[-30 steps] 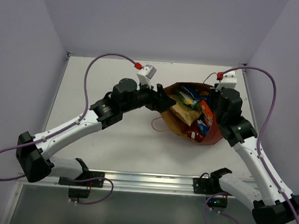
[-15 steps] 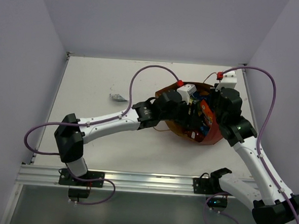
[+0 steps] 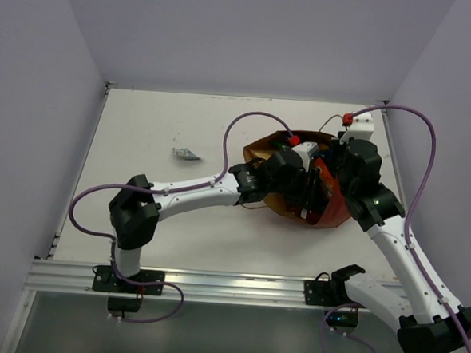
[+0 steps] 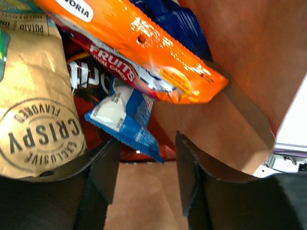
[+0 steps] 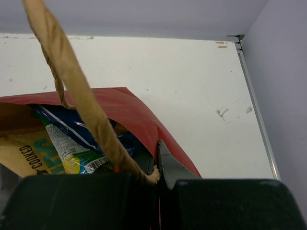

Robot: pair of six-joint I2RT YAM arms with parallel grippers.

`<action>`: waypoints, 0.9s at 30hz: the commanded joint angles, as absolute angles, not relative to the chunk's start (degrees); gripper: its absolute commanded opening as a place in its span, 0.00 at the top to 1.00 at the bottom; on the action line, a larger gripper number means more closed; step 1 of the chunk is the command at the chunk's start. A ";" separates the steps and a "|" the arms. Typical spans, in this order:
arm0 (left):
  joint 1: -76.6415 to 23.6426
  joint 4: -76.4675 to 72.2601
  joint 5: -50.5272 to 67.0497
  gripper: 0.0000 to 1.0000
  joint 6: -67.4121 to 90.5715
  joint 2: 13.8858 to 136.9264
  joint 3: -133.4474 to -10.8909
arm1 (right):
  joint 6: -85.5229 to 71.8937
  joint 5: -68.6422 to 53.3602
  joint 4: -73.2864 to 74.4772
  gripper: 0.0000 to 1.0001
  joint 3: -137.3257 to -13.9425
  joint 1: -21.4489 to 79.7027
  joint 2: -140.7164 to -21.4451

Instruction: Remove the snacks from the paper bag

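Lying at centre-right of the top view, the one paper bag (image 3: pixel 332 212) holds several snack packets, among them a tan bag (image 4: pixel 33 110), an orange packet (image 4: pixel 139 38) and a small blue packet (image 4: pixel 125 122). The left gripper (image 4: pixel 146 143) sits inside it, jaws spread and empty; the right gripper (image 5: pixel 157 167) pinches its red rim.

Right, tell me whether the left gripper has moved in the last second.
Yes. The left gripper swung rightward, from outside the paper bag's left edge into its open mouth.
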State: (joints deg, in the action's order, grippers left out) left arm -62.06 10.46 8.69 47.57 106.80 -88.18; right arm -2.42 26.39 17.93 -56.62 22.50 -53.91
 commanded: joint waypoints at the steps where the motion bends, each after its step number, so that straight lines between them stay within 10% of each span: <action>1: -62.23 10.81 6.07 0.49 48.34 108.54 -91.49 | -4.57 26.63 11.16 1.00 -56.52 22.50 -52.38; 8: -61.61 12.48 3.96 1.00 47.64 106.88 -91.50 | -4.57 26.98 11.08 1.00 -55.29 22.50 -51.51; 27: -39.76 26.90 -5.27 1.00 31.56 69.18 -83.50 | -3.25 29.80 13.09 1.00 -54.49 22.50 -47.37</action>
State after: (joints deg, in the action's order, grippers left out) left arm -44.16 23.66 -2.09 37.45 69.87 -86.85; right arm -2.96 27.55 17.08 -53.21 22.50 -49.32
